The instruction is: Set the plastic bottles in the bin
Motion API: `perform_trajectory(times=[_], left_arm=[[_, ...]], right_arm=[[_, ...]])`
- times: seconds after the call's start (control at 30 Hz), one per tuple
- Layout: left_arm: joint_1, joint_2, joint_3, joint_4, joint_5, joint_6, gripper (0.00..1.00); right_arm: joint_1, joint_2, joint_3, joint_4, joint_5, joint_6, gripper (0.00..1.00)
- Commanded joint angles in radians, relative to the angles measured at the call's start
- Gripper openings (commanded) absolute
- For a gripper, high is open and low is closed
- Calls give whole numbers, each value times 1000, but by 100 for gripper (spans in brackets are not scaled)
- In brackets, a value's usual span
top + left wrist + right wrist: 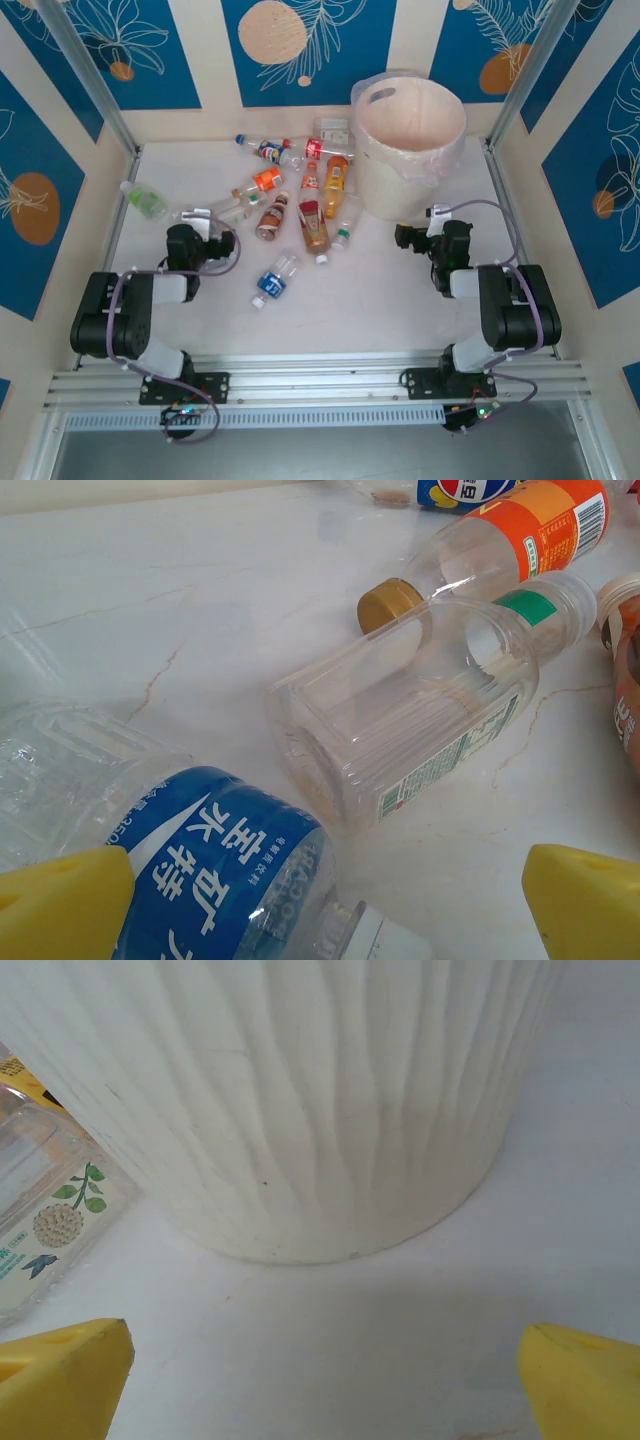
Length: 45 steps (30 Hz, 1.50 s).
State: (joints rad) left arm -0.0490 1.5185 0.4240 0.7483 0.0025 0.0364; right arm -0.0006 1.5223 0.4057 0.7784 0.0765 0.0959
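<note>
Several plastic bottles (313, 225) lie scattered on the white table, left of the bin (410, 140). The bin is a large cream bucket with a clear liner at the back right. My left gripper (212, 232) sits low at the left edge of the pile and is open. In the left wrist view a blue-labelled bottle (200, 870) lies partly between the yellow fingertips (60, 900), untouched by the left gripper (325, 910). Beyond it lie a clear square bottle (420, 720) and an orange-labelled one (520, 535). My right gripper (420, 232) is open and empty, facing the bin's ribbed wall (330, 1110) across bare table.
A separate blue-labelled bottle (272, 280) lies nearer the arms, and a green one (145, 200) lies by the left wall. A clear bottle with a plant label (40, 1210) rests against the bin's left side. Metal posts and panel walls enclose the table.
</note>
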Motion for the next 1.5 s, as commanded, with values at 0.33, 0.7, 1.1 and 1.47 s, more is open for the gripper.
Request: perform_trajectory(times=[0.33,0.7,1.1,1.47], left_arm=[[0,6,2,29,-2,5,100],[0,6,2,29,-1,5,100],[0,5,2,30,-1,4,100],[0,-80,56,-128,19,11,100]], right_arm=[[-3,1,11,31,-7,4,99],[-3,1,11,29,-7,4,99],[-3,1,11,31,-7,3,99],[-3,-46,40,-65,-2,6,99]])
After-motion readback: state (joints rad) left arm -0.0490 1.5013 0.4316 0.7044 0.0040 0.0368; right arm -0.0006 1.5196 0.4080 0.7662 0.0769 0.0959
